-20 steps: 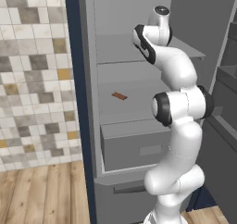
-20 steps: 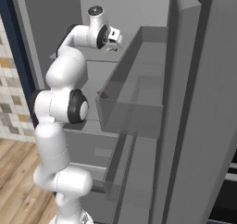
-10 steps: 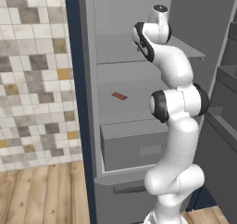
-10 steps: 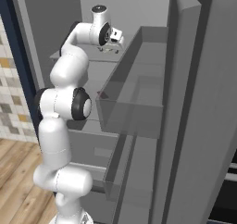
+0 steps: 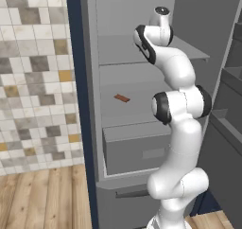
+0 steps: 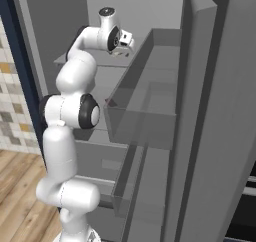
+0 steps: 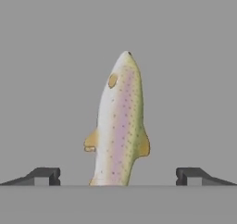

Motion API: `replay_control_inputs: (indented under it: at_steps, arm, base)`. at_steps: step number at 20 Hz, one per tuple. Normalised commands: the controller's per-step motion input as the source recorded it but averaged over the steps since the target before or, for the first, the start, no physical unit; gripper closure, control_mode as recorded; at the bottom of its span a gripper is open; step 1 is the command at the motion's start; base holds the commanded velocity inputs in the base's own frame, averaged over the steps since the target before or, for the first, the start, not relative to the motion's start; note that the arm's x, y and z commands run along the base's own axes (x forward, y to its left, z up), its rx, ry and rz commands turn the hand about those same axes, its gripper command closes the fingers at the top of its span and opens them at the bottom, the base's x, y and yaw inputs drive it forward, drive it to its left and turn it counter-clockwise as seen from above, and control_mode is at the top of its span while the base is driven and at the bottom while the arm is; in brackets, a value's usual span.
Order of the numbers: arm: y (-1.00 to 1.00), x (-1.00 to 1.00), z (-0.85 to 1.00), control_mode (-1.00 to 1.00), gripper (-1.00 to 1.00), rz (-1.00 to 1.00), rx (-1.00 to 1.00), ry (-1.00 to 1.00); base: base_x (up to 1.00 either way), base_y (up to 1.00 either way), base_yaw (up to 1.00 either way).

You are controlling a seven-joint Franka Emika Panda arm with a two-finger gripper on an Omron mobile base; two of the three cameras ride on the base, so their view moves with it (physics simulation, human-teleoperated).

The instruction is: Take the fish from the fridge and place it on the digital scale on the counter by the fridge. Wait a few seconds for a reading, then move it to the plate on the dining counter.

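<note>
Over the last second the tool has been eased slightly further into the fridge. Its fingers are spread apart either side of the fish on the upper shelf; closing is judged next.

A small flat reddish-brown bar lies alone on a grey shelf, beside a mosaic-tiled wall above a wooden floor.

tail end of the fish cut off at the bottom, my gripper too tiny from the right base to read
</note>
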Motion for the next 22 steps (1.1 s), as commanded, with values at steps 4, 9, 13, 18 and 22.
replay_control_inputs:
  at_steps: [4,9,13,18,22]
  arm:
    - [0.0,0.48,-0.45,-1.0,-1.0,0.0,0.0,0.0]
    - [0.0,0.28,-0.45,-1.0,-1.0,0.0,0.0,0.0]
    - [0.0,0.01,-0.23,-1.0,-1.0,0.0,0.0,0.01]
    - [0.0,0.0,-0.28,-1.0,-1.0,0.0,0.02,0.02]
    - [0.0,0.0,-0.27,-1.0,1.0,0.0,0.02,0.02]
  base:
    - [0.0,0.0,0.0]
    - [0.0,0.0,0.0]
    - [0.0,0.0,0.0]
    - [0.0,0.0,0.0]
    - [0.0,0.0,0.0]
